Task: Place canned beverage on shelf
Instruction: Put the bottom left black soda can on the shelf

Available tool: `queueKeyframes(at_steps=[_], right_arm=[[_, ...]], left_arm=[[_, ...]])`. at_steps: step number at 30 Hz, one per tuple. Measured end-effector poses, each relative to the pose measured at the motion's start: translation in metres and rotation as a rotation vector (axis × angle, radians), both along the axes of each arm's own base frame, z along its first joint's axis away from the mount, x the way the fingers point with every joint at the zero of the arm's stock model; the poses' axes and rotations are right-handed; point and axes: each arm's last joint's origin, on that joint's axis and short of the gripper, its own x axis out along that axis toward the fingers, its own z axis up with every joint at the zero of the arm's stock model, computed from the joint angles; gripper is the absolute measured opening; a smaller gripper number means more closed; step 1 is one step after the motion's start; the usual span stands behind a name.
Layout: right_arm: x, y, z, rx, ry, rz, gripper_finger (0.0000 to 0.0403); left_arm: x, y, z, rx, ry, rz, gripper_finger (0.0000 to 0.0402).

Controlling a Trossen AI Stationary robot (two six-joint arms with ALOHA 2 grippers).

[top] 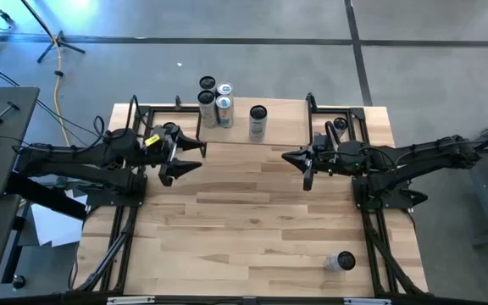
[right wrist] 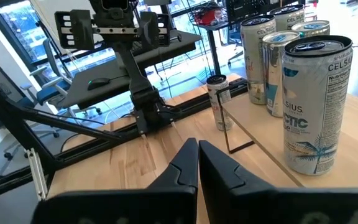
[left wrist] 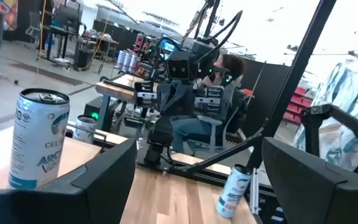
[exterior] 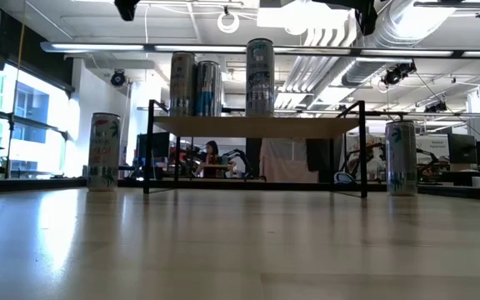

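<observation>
Five cans stand on the shelf, at twelve o'clock on the bench. Four of them huddle close at the shelf's left end. The fifth can stands alone nearer the middle, close to the front edge. I think it went there because that spot was still bare and easy to reach.

The left tool hangs at about ten o'clock, just in front of the shelf. Its fingers are spread wide and hold nothing. The right tool hangs at about two o'clock. Its fingers are squeezed tight together, with nothing between them. Both point toward the middle, as if waiting.

One more can rests at about five o'clock, near the bench's edge. It stands upright. It may be next for the shelf.

From table height, two other cans stand down on the bench, one by each end of the shelf. From above, the arms partly hide them. The tools barely show there, cut off at the top.
</observation>
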Motion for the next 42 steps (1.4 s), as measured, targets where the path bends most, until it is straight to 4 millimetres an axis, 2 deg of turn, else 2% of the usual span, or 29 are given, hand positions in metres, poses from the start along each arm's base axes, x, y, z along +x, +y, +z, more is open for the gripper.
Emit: queueKeyframes(at_steps=[11, 17, 21, 25, 31, 42], right_arm=[[0.001, 0.0, -0.001, -0.001, 0.002, -0.001, 0.0], [0.025, 0.003, -0.024, -0.019, 0.103, -0.021, 0.0], [0.042, 0.002, -0.043, -0.035, 0.179, -0.151, 0.0], [0.057, -0.003, -0.052, -0.044, 0.174, -0.312, 0.0], [0.074, -0.014, -0.062, -0.034, 0.126, -0.385, 0.0], [0.089, -0.032, -0.078, -0.008, 0.086, -0.537, 0.0]], left_arm=[[0.0, 0.0, 0.001, -0.009, -0.005, 0.005, 0.0314], [0.0, 0.002, 0.001, -0.023, -0.006, 0.051, 0.0314], [0.0, 0.003, 0.001, -0.035, -0.007, 0.085, 0.0314], [0.0, 0.003, 0.001, -0.074, -0.009, 0.08, 0.0314], [0.0, 0.003, 0.001, -0.076, -0.01, 0.091, 0.0314], [0.0, 0.003, 0.001, -0.077, -0.01, 0.098, 0.0314]])
